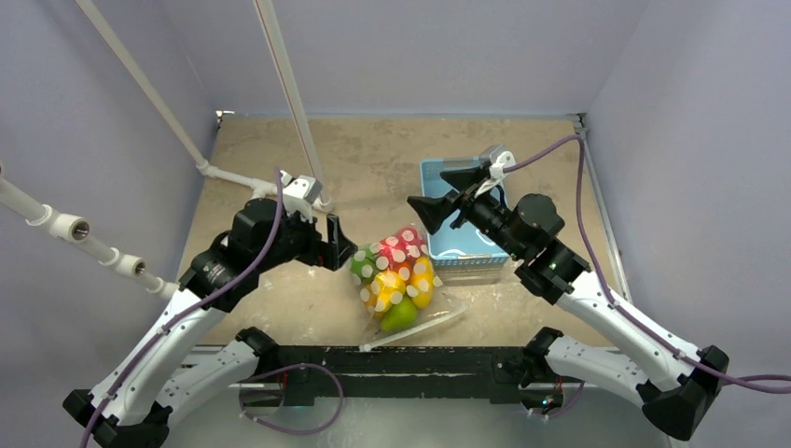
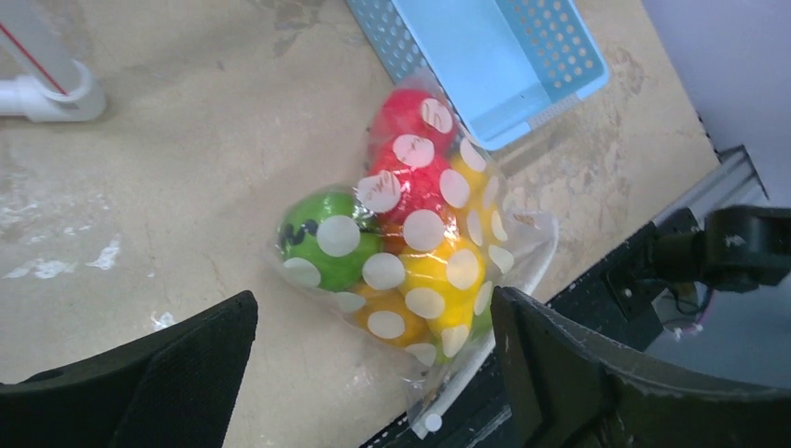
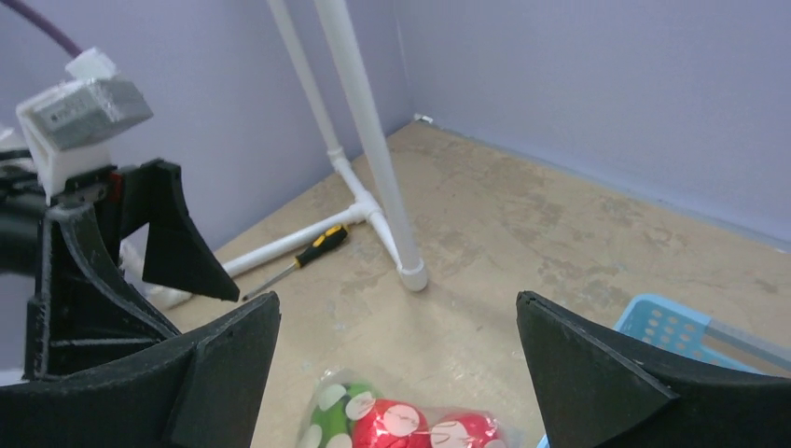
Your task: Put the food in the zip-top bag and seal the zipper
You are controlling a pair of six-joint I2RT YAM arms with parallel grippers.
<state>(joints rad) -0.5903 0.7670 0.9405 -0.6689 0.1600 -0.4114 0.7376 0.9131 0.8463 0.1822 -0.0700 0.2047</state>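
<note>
While my left claw (image 1: 343, 247) and right claw (image 1: 434, 191) hang spread flanking the clear dotted plastic bag (image 1: 438, 306), its whitish zipper strip (image 1: 420, 328) runs crosswise at the bag's near end, nearer my left.

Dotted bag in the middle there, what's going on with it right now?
The zip-top bag lies on the table with the food inside it. The left tool and right tool both hover open on either side of it, holding nothing. The zipper is at the bag's near end; whether it is sealed cannot be told. A blue basket sits beside the bag.
</note>
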